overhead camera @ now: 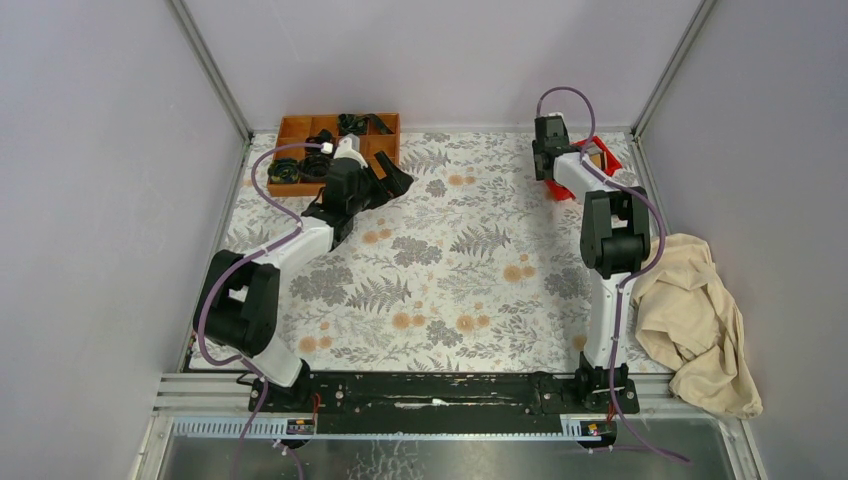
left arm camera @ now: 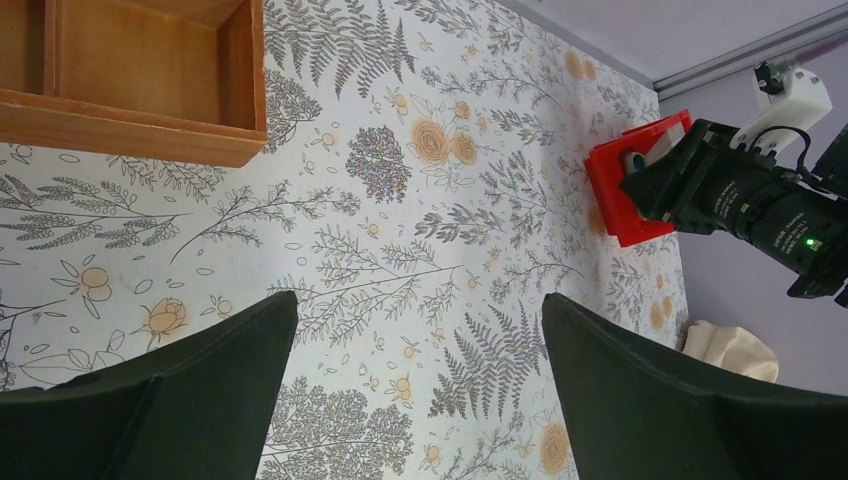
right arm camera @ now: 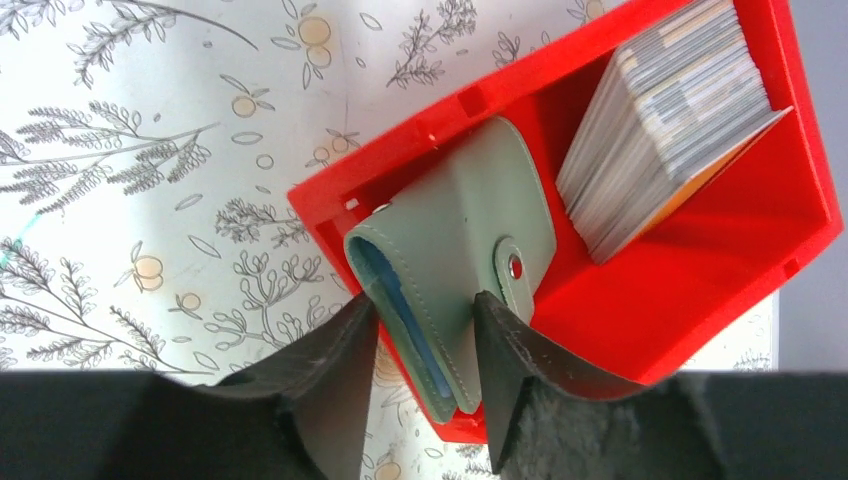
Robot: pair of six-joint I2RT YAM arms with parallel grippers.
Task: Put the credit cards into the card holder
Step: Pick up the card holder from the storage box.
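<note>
No card is stowed yet: the cards [right arm camera: 670, 110] and snapped-shut wallet [right arm camera: 460, 230] are left in the red bin [right arm camera: 700, 270], the wallet straddled by the right claw [right arm camera: 425, 300], whose grip cannot be told, and the left claw [left arm camera: 418, 300] is held wide open and empty.

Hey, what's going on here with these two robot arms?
The right gripper is at the red bin in the far right corner of the table, its jaws set against either side of the folded green card holder, which stands on edge in the bin. A stack of cards leans in the same bin. The left gripper is open and holds nothing, hovering above the floral table near the wooden tray.
</note>
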